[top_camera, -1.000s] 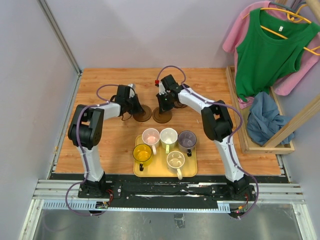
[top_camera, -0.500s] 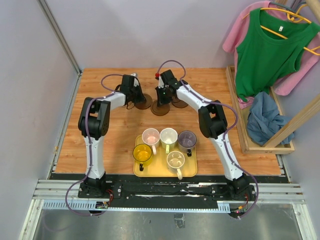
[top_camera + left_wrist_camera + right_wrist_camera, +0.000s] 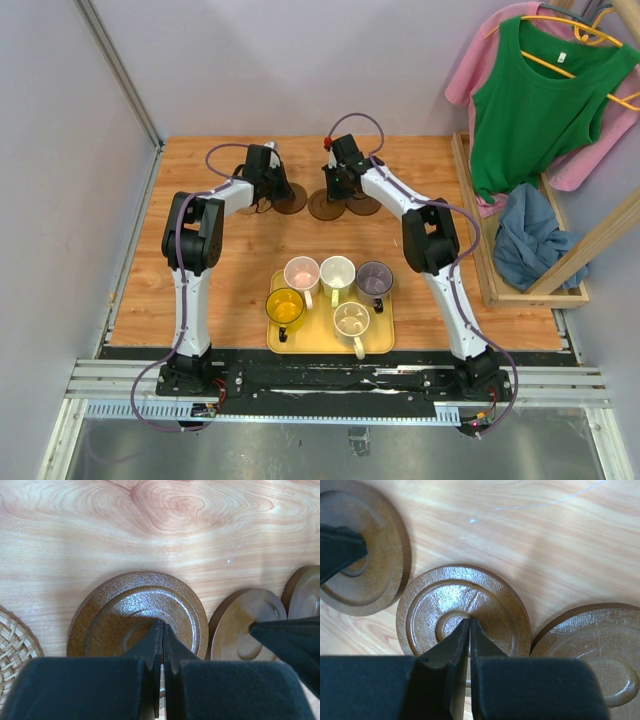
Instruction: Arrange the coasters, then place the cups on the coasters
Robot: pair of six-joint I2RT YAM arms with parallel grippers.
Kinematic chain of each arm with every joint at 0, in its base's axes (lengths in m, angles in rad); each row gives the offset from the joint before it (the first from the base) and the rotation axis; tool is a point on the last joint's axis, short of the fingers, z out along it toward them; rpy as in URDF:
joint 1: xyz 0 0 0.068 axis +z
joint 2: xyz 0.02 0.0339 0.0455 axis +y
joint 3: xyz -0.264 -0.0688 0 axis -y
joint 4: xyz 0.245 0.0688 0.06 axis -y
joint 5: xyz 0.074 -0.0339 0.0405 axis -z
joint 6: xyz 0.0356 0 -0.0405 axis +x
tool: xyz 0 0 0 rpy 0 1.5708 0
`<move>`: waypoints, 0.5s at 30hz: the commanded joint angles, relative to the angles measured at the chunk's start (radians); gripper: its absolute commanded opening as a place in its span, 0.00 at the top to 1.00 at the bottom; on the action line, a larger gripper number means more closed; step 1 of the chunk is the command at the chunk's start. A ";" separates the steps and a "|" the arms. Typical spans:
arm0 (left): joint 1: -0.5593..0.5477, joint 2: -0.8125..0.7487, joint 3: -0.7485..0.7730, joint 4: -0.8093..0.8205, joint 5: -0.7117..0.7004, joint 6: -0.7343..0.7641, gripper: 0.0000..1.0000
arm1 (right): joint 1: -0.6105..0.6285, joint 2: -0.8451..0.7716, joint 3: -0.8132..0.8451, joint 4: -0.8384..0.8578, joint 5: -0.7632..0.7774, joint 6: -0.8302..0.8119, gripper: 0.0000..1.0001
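Observation:
Three dark brown coasters lie in a row at the far middle of the table. My left gripper [image 3: 274,189] [image 3: 162,629] is shut, its tips pressed on the centre of the left coaster [image 3: 293,203] [image 3: 135,605]. My right gripper [image 3: 336,190] [image 3: 469,624] is also shut, tips down on the middle coaster [image 3: 322,211] [image 3: 470,592]. The third coaster [image 3: 365,207] [image 3: 600,640] lies just right of it. A woven tan coaster [image 3: 12,642] shows at the left wrist view's edge. Several cups, among them a pink [image 3: 301,272], a yellow [image 3: 285,307] and a cream one [image 3: 352,320], stand on the tray.
The yellow tray [image 3: 383,338] sits at the near middle, between the two arm bases. A wooden rack [image 3: 480,230] with hanging clothes borders the table's right side. A grey wall [image 3: 60,200] closes the left side.
Both arms have reached farther from the bases, pushing their coasters toward the far edge. The left and middle coasters now lie in line with the third one.

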 commanded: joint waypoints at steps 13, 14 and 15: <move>-0.001 0.003 -0.076 -0.038 0.039 0.011 1.00 | -0.065 -0.001 -0.063 -0.009 0.049 0.015 0.95; -0.001 0.002 -0.077 -0.037 0.040 0.010 0.99 | -0.064 -0.003 -0.068 -0.008 0.041 0.011 0.95; -0.001 0.000 -0.078 -0.035 0.041 0.009 0.99 | -0.063 -0.005 -0.072 -0.008 0.034 0.006 0.95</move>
